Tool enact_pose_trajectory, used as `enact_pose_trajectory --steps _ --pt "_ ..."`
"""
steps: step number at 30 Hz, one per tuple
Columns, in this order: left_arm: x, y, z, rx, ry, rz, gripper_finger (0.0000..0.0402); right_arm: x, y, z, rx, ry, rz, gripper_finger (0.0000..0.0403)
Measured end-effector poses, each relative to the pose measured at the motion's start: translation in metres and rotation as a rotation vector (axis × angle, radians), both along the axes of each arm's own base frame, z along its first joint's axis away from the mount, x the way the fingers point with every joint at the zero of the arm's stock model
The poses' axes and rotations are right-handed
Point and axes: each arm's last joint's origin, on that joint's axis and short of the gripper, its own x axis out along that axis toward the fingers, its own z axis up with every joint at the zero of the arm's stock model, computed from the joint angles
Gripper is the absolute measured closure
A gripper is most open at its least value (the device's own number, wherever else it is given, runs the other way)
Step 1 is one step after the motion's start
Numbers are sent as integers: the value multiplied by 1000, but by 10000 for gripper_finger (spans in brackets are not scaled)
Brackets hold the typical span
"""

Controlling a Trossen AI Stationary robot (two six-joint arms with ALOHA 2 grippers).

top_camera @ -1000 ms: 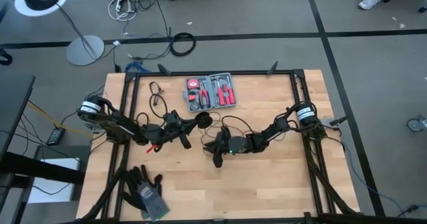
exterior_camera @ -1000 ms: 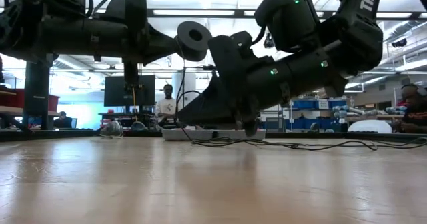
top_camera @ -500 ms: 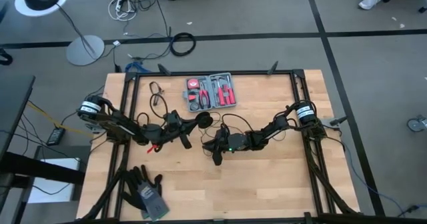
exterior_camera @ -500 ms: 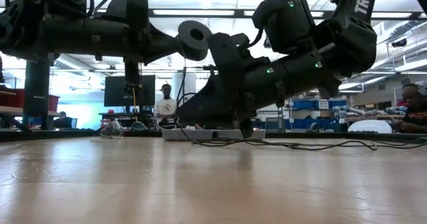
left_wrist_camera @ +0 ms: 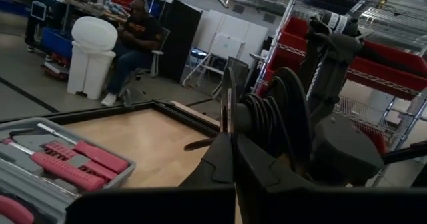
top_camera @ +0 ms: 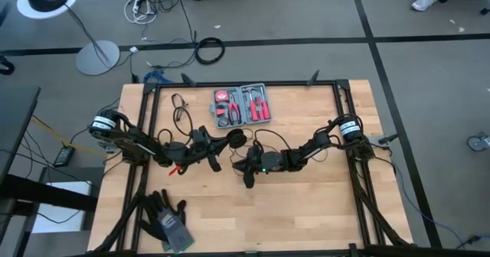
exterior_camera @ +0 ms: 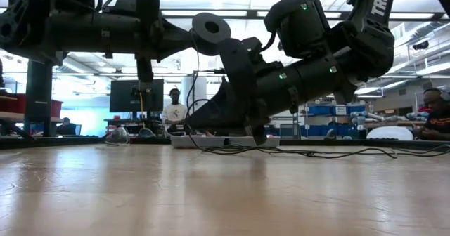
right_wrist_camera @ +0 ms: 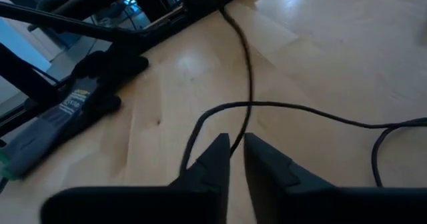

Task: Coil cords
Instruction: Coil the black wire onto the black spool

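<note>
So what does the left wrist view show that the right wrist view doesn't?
Only the left wrist view: the red tool kit, a seated person beyond the table, and the left gripper, its jaws shut on what looks like the disc, seen edge-on. Only the right wrist view: the gloves, and the right gripper, its jaws narrowly apart around the cord lying on the wood. Both: the wooden table.
</note>
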Motion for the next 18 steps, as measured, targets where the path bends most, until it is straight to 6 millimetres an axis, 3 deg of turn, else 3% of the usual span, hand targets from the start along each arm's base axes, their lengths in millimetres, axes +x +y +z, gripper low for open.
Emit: enact_pose_trajectory --steps 3,12,18 --pt "0 0 0 -2 -3 0 401 -1 0 -1 -11 17 -5 396" --pt "1 -1 -4 10 43 -33 401 -8 -3 -10 -31 167 -81 401" --pt "2 -2 -11 -2 99 -66 402 -31 -10 16 -123 380 -177 401"
